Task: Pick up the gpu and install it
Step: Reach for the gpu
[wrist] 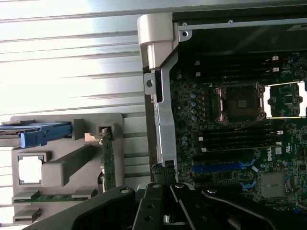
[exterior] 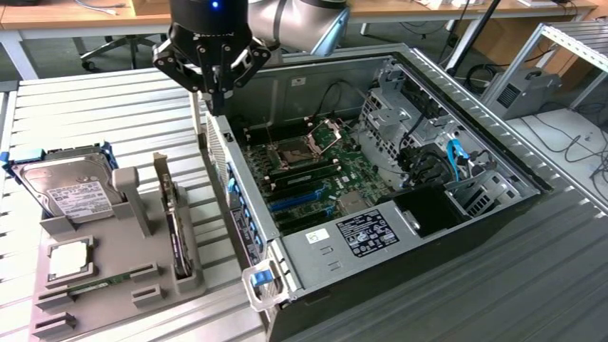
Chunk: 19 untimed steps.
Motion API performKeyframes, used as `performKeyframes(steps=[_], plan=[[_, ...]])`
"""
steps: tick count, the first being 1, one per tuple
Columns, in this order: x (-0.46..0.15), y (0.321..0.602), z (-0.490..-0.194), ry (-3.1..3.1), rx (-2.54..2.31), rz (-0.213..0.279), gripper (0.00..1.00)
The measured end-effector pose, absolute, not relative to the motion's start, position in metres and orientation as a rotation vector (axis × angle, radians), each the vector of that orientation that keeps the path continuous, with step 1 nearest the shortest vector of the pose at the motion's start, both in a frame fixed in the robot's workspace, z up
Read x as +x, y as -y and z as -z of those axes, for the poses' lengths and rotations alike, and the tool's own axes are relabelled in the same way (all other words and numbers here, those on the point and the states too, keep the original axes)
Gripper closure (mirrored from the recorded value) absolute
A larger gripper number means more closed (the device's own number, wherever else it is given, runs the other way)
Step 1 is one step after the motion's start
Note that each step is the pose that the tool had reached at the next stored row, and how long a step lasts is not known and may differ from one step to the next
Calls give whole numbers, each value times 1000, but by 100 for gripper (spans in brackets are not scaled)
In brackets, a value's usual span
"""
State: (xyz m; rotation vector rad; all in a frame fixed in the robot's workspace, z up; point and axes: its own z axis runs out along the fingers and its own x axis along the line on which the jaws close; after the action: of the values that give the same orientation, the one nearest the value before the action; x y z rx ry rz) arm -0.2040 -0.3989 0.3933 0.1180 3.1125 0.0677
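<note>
One tool [exterior: 216, 98] being held shut, nothing gripped, above left wall of open computer case [exterior: 480, 114] in exterior view. Gpu [exterior: 176, 228] being carried on edge, upright, in slot of grey holder [exterior: 114, 285] on slatted surface [exterior: 95, 107], at exterior view's left of case, right of hard drive [exterior: 71, 189], well apart from tool.

gpu [exterior: 176, 235]: green board, black shroud, silver bracket
gripper [exterior: 216, 100]: black
holder [exterior: 133, 206]: grey
drive [exterior: 71, 189]: silver, white label
caddy [exterior: 57, 155]: blue
slots [exterior: 299, 203]: blue
table [exterior: 85, 107]: silver, ribbed
</note>
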Motion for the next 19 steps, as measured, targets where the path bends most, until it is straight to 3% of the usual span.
performKeyframes(steps=[19], plan=[[-211,399,-393,-3112,118,-68,89]])
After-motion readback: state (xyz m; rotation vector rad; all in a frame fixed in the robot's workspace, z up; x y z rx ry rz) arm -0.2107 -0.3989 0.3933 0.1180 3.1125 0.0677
